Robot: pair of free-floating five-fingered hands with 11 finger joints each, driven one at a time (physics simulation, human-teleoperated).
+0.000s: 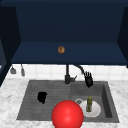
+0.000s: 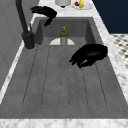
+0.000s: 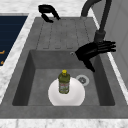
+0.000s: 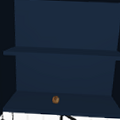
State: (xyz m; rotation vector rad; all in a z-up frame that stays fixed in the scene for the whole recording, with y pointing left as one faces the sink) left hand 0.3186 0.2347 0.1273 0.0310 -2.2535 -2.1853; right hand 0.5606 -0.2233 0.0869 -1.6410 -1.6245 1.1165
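Note:
My left hand [image 1: 42, 97] hovers over the ribbed drainboard [image 1: 35, 105] on the sink's left half, with its fingers curled and nothing in them. In the left side view, the left hand [image 2: 88, 55] is the nearer one. In the right side view, the left hand [image 3: 47, 11] is the farther one. My right hand [image 1: 88, 78] hangs in the air beside the black faucet's [image 1: 67, 75] spout, fingers straight, above the basin's back; the right hand [image 3: 96, 50] holds nothing. A green bottle [image 1: 89, 103] stands upright on a white plate [image 1: 96, 111] in the basin.
A big red ball [image 1: 67, 115] shows in front of the sink. A small brown object [image 1: 61, 49] lies on the lower shelf of the open dark-blue cabinet [image 4: 63, 53]. The drain [image 3: 82, 79] is beside the plate. A pot [image 2: 62, 2] and a fruit plate [image 2: 81, 4] stand on the far counter.

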